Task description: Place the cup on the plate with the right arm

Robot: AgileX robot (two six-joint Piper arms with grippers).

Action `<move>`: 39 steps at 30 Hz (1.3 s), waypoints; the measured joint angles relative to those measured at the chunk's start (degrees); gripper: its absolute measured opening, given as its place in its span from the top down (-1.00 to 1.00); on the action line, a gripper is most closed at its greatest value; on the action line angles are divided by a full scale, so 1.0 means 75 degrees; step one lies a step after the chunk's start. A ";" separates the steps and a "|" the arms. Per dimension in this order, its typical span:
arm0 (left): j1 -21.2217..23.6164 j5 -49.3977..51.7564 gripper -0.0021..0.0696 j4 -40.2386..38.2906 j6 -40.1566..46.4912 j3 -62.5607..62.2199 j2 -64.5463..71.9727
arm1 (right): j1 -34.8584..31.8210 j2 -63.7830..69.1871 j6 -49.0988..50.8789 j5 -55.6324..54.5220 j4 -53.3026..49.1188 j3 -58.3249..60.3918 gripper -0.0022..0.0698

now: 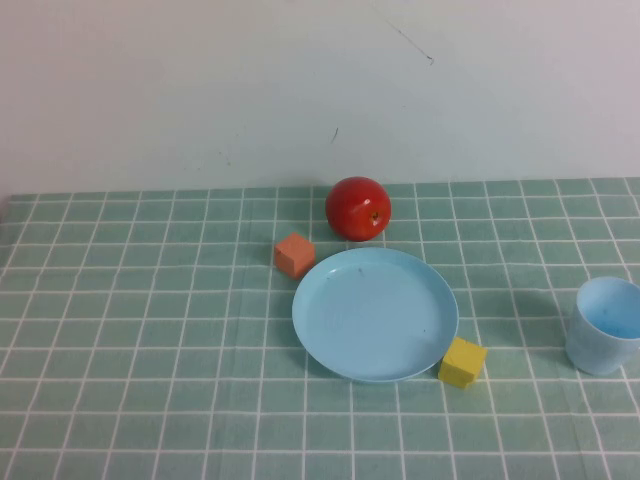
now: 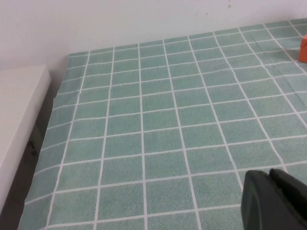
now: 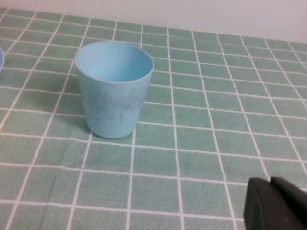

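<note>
Green cloth [image 1: 150, 400], white wall [image 1: 200, 80] — left gripper [image 2: 276, 201], right gripper [image 3: 276, 203] over cloth

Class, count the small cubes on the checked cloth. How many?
2. The orange cube sits at the plate's far-left rim; the yellow cube at its near-right rim. None seem hidden.

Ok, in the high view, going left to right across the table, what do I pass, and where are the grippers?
Orange cube → red apple → yellow cube → cup. The plate spans the middle. Neither gripper appears there; the left gripper and right gripper show only in their wrist views.
</note>
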 joint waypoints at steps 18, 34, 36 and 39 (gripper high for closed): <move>0.0000 0.0000 0.95 0.0029 0.0000 0.0000 0.0000 | 0.0000 0.0000 0.0000 0.0000 -0.1213 0.0007 0.95; 0.0000 0.0000 0.95 0.0029 -0.0167 0.0000 0.0000 | 0.0000 0.0000 0.0000 -0.0027 -0.0405 0.0007 0.95; 0.0000 0.0000 0.95 0.0029 -0.0167 0.0000 0.0000 | 0.0000 0.0000 0.0000 -0.0027 -0.0394 0.0007 0.95; 0.0000 0.0000 0.95 0.0029 -0.0167 0.0000 0.0000 | 0.0000 0.0000 0.0000 -0.0027 -0.0394 0.0007 0.95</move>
